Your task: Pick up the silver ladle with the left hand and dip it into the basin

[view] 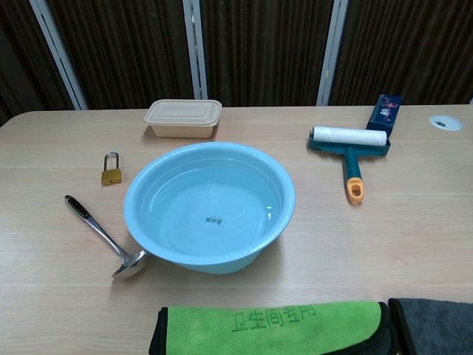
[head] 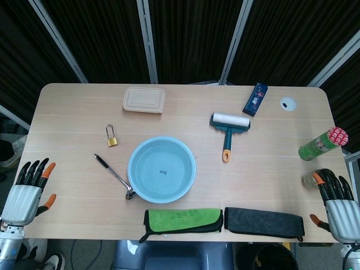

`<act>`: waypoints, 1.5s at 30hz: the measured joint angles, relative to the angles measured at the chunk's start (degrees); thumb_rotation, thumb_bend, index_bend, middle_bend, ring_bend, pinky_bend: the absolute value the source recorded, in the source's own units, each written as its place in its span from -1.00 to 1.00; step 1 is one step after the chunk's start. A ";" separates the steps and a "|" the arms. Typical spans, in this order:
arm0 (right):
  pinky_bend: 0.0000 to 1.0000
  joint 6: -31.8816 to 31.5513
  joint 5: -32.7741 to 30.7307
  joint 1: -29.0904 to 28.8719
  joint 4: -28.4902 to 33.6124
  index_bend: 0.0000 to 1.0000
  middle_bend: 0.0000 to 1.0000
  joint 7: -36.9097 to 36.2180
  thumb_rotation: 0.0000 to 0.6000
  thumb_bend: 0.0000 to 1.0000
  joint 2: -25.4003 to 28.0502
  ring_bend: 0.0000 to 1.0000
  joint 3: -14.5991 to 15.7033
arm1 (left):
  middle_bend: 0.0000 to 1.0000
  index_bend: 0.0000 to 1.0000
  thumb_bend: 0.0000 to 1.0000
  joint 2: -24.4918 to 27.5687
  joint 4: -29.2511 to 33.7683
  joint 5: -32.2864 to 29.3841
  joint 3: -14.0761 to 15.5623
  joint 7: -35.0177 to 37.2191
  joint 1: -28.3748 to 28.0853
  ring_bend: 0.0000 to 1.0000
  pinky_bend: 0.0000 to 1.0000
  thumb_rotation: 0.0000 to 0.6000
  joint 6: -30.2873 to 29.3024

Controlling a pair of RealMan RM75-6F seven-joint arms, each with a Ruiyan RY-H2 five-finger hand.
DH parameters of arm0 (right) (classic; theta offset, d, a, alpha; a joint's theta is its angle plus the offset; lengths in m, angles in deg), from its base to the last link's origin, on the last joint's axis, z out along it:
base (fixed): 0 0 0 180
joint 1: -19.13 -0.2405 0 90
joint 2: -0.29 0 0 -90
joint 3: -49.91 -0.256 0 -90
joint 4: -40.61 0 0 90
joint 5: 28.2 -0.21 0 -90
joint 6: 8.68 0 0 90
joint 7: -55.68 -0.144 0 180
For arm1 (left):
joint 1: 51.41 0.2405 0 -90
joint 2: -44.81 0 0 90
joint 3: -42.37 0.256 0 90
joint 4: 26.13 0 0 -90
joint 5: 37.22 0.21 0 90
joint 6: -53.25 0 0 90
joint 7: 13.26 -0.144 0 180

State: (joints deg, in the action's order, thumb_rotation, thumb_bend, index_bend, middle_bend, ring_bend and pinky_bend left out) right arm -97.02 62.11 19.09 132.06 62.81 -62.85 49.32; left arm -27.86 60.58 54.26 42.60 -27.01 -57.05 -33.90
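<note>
My left hand, fingers spread, empty (over the table's front left corner), should grasp the silver ladle's dark handle, away from the basin.

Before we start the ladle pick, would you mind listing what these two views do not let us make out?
- Hands: the chest view shows neither the left hand nor the right hand; both lie outside its frame.
- Ladle: the bowl sits against the basin wall; contact cannot be told.
- Basin: the small mark on its bottom is too small to read.
- Grey pouch: cut off by the chest view's lower right corner.
</note>
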 measured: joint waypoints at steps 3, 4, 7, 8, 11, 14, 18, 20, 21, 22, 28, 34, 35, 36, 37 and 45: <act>-1.00 0.02 0.03 -0.05 -0.04 -1.00 -1.00 -0.03 1.00 -1.00 -0.07 -1.00 -0.05 | -1.00 -0.65 -0.41 0.04 -0.05 -0.17 -0.08 0.06 -0.03 -1.00 -1.00 1.00 0.13; -1.00 0.04 0.02 -0.07 -0.10 -1.00 -1.00 0.03 1.00 -1.00 -0.10 -1.00 -0.06 | -1.00 -0.58 -0.41 0.05 -0.10 -0.37 -0.14 0.06 -0.07 -1.00 -1.00 1.00 0.29; -1.00 0.20 -0.14 -0.16 -0.10 -1.00 -1.00 -0.11 1.00 -1.00 -0.19 -1.00 -0.17 | -1.00 -0.41 -0.41 0.14 -0.36 -1.29 -0.42 0.35 -0.48 -1.00 -1.00 1.00 1.55; -1.00 0.37 -0.23 -0.24 -0.12 -1.00 -1.00 -0.07 1.00 -1.00 -0.25 -1.00 -0.21 | -1.00 -0.40 -0.41 0.17 -0.51 -1.82 -0.59 0.53 -0.71 -1.00 -1.00 1.00 2.25; -1.00 1.09 -0.78 -0.56 -0.24 -1.00 -1.00 0.04 1.00 -1.00 -0.44 -1.00 -0.42 | -1.00 -0.37 -0.40 0.19 -1.43 -3.94 -1.30 0.88 -1.74 -1.00 -1.00 1.00 5.10; -1.00 2.25 -1.84 -1.10 -0.45 -1.00 -1.00 0.19 1.00 -1.00 -0.74 -1.00 -0.83 | -1.00 -0.36 -0.41 0.01 -2.94 -6.32 -2.18 1.34 -3.22 -1.00 -1.00 1.00 8.71; -1.00 3.95 -3.33 -1.94 -0.76 -1.00 -1.00 0.53 1.00 -1.00 -1.18 -1.00 -1.43 | -1.00 -0.25 -0.39 -0.90 -6.26 -9.06 -3.73 2.35 -5.80 -1.00 -1.00 1.00 13.05; -1.00 4.78 -4.13 -2.37 -0.90 -1.00 -1.00 0.76 1.00 -1.00 -1.42 -1.00 -1.76 | -1.00 -0.19 -0.38 -1.82 -8.56 -9.69 -4.44 3.51 -7.41 -1.00 -1.00 1.00 15.13; -1.00 5.11 -4.48 -2.54 -0.96 -1.00 -1.00 0.86 1.00 -1.00 -1.52 -1.00 -1.89 | -1.00 -0.17 -0.37 -2.28 -9.60 -9.85 -4.68 4.17 -8.15 -1.00 -1.00 1.00 16.09; -1.00 5.51 -4.96 -2.76 -1.05 -1.00 -1.00 0.97 1.00 -1.00 -1.65 -1.00 -2.08 | -1.00 -0.15 -0.37 -2.94 -10.99 -9.95 -4.96 5.15 -9.23 -1.00 -1.00 1.00 17.45; -1.00 6.79 -6.62 -3.47 -1.37 -1.00 -1.00 1.18 1.00 -1.00 -1.99 -1.00 -2.76 | -1.00 -0.13 -0.37 -6.45 -16.71 -9.73 -5.49 10.29 -14.06 -1.00 -1.00 1.00 23.77; -1.00 7.48 -7.57 -3.84 -1.62 -1.00 -1.00 0.52 1.00 -1.00 -1.85 -1.00 -3.11 | -1.00 -0.15 -0.36 -10.93 -21.33 -9.24 -5.27 12.40 -18.03 -1.00 -1.00 1.00 28.26; -1.00 7.52 -7.66 -3.87 -1.66 -1.00 -1.00 0.34 1.00 -1.00 -1.78 -1.00 -3.14 | -1.00 -0.15 -0.36 -11.60 -21.94 -9.11 -5.19 12.57 -18.57 -1.00 -1.00 1.00 28.72; -1.00 7.57 -7.74 -3.90 -1.70 -1.00 -1.00 0.12 1.00 -1.00 -1.70 -1.00 -3.18 | -1.00 -0.16 -0.36 -12.26 -22.44 -8.94 -5.09 12.73 -19.08 -1.00 -1.00 1.00 29.11; -1.00 7.55 -7.87 -3.90 -1.75 -1.00 -1.00 -0.22 1.00 -1.00 -1.56 -1.00 -3.25 | -1.00 -0.17 -0.36 -13.04 -22.87 -8.59 -4.88 12.92 -19.76 -1.00 -1.00 1.00 29.58; -1.00 6.55 -7.60 -3.53 -1.74 -1.00 -1.00 -2.67 1.00 -1.00 -0.41 -1.00 -3.35 | -1.00 -0.21 -0.36 -15.58 -22.65 -6.96 -3.60 11.90 -22.63 -1.00 -1.00 1.00 31.28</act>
State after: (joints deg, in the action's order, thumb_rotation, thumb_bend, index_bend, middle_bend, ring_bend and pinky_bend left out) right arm -90.47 54.51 15.56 130.31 60.14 -63.26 45.97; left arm -43.44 37.93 47.30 39.01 -15.11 -79.68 -2.62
